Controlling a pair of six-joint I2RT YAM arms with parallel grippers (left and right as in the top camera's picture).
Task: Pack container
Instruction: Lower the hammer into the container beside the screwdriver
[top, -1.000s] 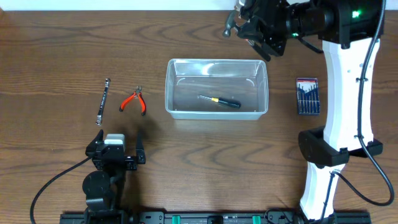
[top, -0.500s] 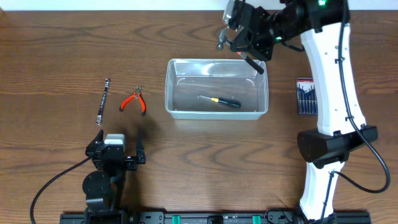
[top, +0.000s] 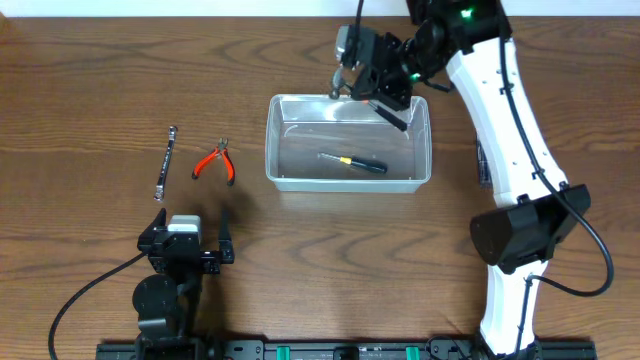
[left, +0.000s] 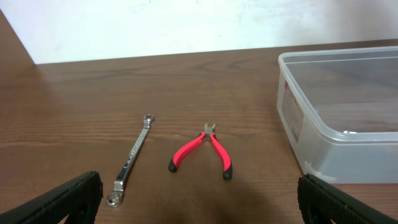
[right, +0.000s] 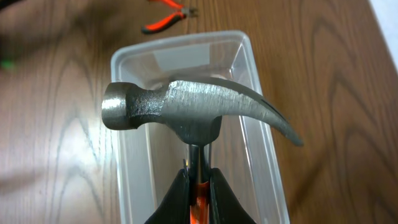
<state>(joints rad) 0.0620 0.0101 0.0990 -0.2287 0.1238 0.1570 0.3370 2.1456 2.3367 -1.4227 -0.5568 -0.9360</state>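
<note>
The container (top: 272, 140) is a clear plastic tub at mid-table, with a yellow-and-black screwdriver (top: 352, 162) lying inside. My right gripper (top: 385, 85) hovers over the tub's back rim, shut on the shaft of a steel claw hammer (top: 345, 80). In the right wrist view the hammer (right: 186, 109) hangs head-first above the open container (right: 124, 155), its orange-and-black shaft pinched in the gripper (right: 199, 180). My left gripper (top: 190, 240) rests open near the front left, holding nothing. In the left wrist view the gripper (left: 199, 211) faces the table, with the container (left: 323, 143) to its right.
Red-handled pliers (top: 215, 163) and a silver wrench (top: 166, 162) lie left of the tub, and the left wrist view shows the same pliers (left: 202, 149) and wrench (left: 132, 158). A dark case edge (top: 481, 163) peeks out from under the right arm.
The right arm has swung left with the hammer, from beyond the tub's back right corner to above its back rim. It now covers most of the case. The left arm is still.
</note>
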